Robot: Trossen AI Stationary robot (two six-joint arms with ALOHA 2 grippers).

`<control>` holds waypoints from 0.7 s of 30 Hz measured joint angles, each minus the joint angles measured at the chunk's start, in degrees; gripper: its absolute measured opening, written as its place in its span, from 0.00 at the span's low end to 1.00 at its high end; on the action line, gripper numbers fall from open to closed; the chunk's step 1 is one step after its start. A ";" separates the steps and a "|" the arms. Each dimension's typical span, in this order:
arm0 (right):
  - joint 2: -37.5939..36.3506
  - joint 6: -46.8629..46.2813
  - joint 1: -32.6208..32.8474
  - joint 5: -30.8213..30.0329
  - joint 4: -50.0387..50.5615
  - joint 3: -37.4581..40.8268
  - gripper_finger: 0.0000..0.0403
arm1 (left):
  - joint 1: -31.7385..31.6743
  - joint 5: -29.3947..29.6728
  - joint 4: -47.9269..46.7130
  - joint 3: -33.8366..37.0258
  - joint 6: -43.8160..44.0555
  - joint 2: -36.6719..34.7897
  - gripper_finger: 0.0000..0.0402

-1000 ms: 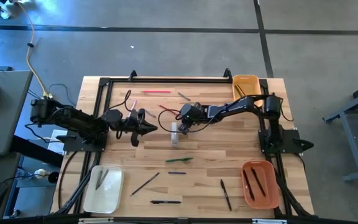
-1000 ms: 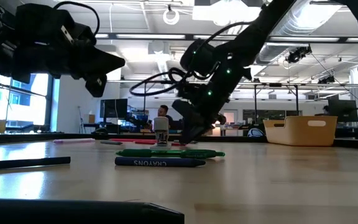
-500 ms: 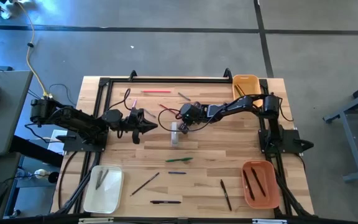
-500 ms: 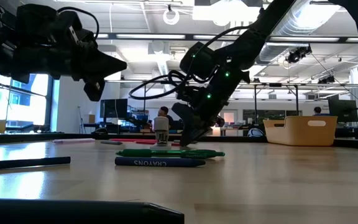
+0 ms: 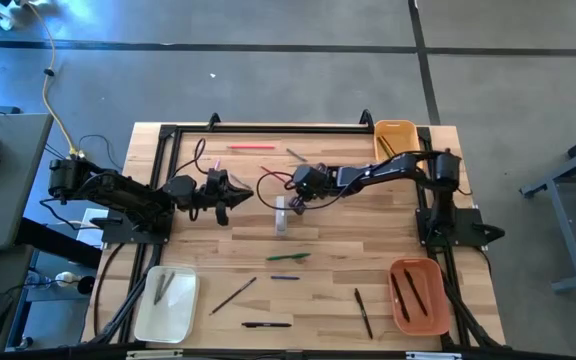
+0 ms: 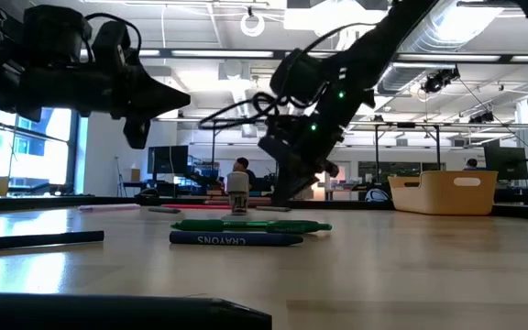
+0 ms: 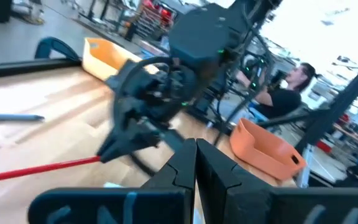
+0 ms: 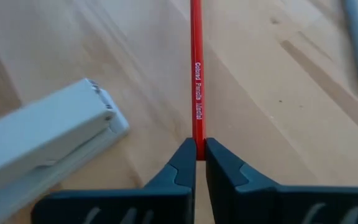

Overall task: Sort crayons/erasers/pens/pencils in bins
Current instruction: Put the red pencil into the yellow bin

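right gripper (image 8: 196, 157) closing since earlier, now pinching red pencil (image 8: 196, 81); you're lifting straight, clearing stapler (image 8: 39, 146); left gripper (image 5: 230, 196) shut, empty.

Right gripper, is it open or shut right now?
Shut. In the right wrist view the right gripper pinches the end of a red pencil, beside a white stapler.

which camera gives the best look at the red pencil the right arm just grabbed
The right wrist view: the red pencil runs straight out from the shut right gripper, its printed lettering visible. The left wrist view shows it as a red stick leading to that gripper. In the high view it's just a thin red line at that gripper; in the low view I can't make it out.
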State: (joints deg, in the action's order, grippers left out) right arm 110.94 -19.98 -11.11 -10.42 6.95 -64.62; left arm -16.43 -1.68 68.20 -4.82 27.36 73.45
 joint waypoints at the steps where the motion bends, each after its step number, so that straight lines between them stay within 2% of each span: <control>1: -0.79 -0.80 0.22 -0.09 0.75 0.00 0.01 | 0.00 0.24 0.24 0.00 -0.32 0.00 0.00; 9: -10.60 -7.44 2.81 -7.22 12.58 -0.04 0.01 | 0.00 2.34 0.15 0.00 -2.17 0.00 0.00; 16: -22.83 -20.13 5.73 -16.41 34.26 -0.11 0.01 | 0.02 2.37 -0.30 0.00 -2.11 0.00 0.00; 21: -29.82 -33.30 4.95 -18.43 54.91 -0.13 0.01 | 0.02 2.32 -0.27 0.00 -2.08 -0.01 0.00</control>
State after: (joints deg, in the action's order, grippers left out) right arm 81.12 -53.29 -6.16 -28.85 61.86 -64.75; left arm -16.40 0.64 67.92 -4.82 25.28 73.44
